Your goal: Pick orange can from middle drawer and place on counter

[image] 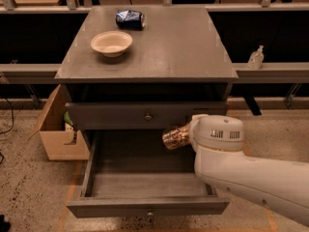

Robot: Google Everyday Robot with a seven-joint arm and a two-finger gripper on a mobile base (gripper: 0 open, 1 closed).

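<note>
The orange can [175,137] is shiny copper-orange and lies on its side in the air, above the right part of the open middle drawer [145,185]. My gripper [186,135] is shut on the can's right end. The gripper is mostly hidden behind my white wrist. The can hangs just below the closed upper drawer front [120,116]. The drawer's inside looks bare. The counter [174,42] is the grey top above.
A tan bowl [111,42] and a crushed blue can [130,19] sit on the counter's left and back. A cardboard box [58,129] stands on the floor left of the cabinet. A small bottle [256,57] stands on a ledge at the right.
</note>
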